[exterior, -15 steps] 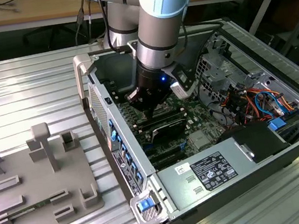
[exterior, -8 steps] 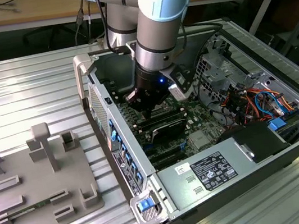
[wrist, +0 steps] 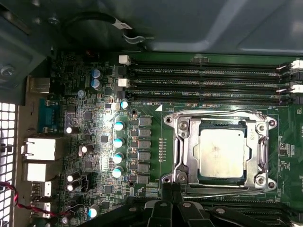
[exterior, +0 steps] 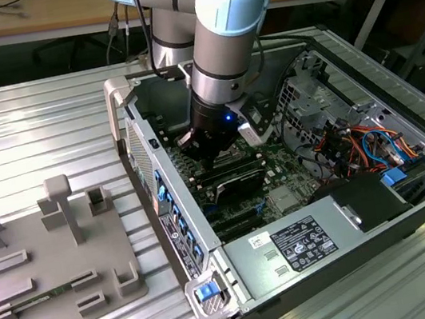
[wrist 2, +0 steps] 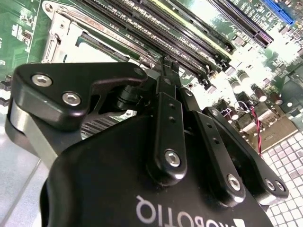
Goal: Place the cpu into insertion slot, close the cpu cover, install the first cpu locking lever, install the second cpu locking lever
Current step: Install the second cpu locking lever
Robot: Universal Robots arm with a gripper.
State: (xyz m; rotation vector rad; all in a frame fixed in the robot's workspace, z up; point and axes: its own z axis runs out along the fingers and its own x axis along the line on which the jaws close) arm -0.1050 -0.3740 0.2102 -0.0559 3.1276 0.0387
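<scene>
Hovering low inside the open computer case (exterior: 409, 177), the gripper (wrist 2: 165, 64) is seen just beside the insertion slot (wrist: 218, 150), at 1 edge of its silvery rim. In the first wrist view the cpu (wrist: 221, 153) is seated flat in the slot, silvery top up, edges square to the frame and parallel to the long black memory slots (wrist: 208, 78). The cpu cover (wrist: 187, 151) appears to be down around the chip; whether the levers are latched cannot be told. In the second wrist view the fingertips (wrist 2: 163, 71) are pressed together, nothing pinched. Being square, the chip has no long axis.
</scene>
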